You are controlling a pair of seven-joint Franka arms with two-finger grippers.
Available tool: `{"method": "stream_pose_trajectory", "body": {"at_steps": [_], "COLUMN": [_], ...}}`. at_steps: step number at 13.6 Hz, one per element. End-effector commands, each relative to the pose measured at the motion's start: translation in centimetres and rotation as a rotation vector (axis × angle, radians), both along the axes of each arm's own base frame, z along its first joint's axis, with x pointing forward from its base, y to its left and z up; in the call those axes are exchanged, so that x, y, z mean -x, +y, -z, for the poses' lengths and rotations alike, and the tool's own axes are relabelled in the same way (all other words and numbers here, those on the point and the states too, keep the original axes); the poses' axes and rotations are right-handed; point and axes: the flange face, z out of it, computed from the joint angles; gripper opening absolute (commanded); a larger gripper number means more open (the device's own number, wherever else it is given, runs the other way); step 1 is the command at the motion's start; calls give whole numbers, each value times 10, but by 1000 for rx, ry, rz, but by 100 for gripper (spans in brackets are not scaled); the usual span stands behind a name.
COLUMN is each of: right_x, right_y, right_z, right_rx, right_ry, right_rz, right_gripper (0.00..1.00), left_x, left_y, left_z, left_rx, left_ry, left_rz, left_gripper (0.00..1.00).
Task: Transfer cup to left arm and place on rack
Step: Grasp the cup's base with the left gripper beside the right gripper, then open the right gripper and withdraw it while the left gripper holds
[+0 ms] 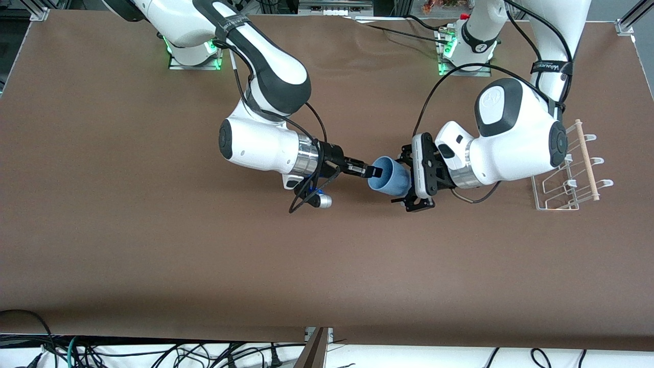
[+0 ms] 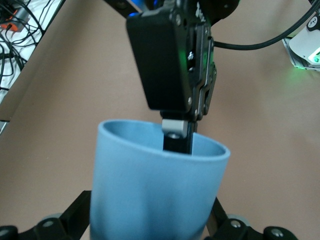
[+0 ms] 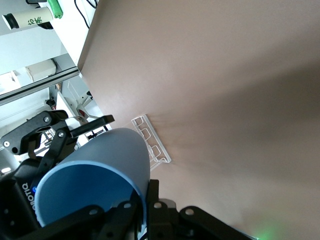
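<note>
Mid-desk, cup (image 1: 389, 177) held sideways in the air. Right claw (image 1: 369, 171) pinches its rim, one finger inside. Left claw (image 1: 415, 178) straddles its base, jaws wide (not gripping yet). Close left squarely before right releases. Rack (image 1: 572, 168) waits by the left-arm edge.

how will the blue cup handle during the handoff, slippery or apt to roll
The cup looks smooth, thin-walled plastic, so probably light and somewhat slippery. The right tool pinches only its rim, one finger inside, so it may pivot. The left tool brackets its base. Round and tapered, it would likely roll in a curve if dropped.
</note>
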Motion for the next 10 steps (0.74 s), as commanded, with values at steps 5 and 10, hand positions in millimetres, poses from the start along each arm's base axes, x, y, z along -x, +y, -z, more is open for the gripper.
{"method": "stream_pose_trajectory", "body": {"at_steps": [5, 10], "right_x": [-4, -25], "right_y": [-1, -31], "right_z": [-9, -17], "right_rx": [-37, -39], "right_ry": [20, 36], "right_rz": [6, 3], "right_gripper": [2, 100], "left_x": [-4, 0], "left_y": [7, 16], "left_z": [-4, -4], "left_rx": [24, 14], "left_ry": [-36, 17], "left_rz": [29, 50], "left_gripper": [0, 0]}}
